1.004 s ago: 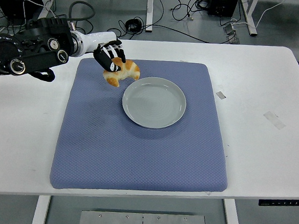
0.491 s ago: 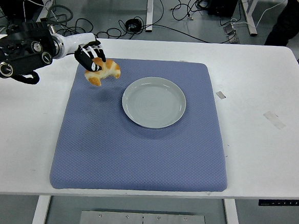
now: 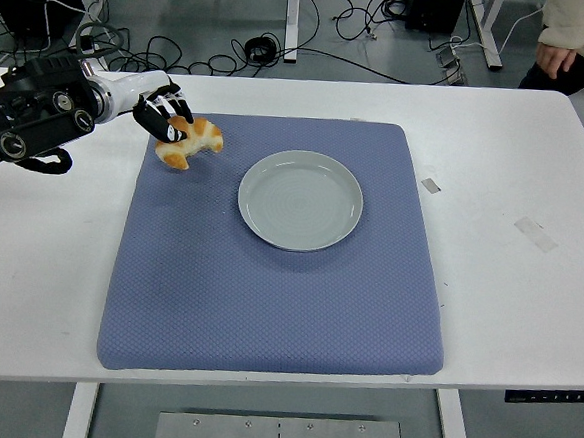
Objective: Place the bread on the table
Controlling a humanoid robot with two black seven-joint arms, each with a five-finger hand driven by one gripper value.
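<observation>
A golden croissant-shaped piece of bread (image 3: pixel 189 143) hangs over the far left corner of the blue mat (image 3: pixel 267 287), held by my left hand (image 3: pixel 165 120), whose black fingers are shut on its left end. The black left arm comes in from the left edge over the white table (image 3: pixel 39 251). An empty grey plate (image 3: pixel 300 200) lies on the mat to the right of the bread. My right arm is out of view.
A person stands at the top right corner beyond the table, a hand hanging near the far edge (image 3: pixel 556 59). Bits of tape (image 3: pixel 536 234) lie on the table right of the mat. Cables cover the floor behind.
My left hand has carried the bread leftward, away from the plate toward the mat's left edge. A person has come further into view at the top right.
</observation>
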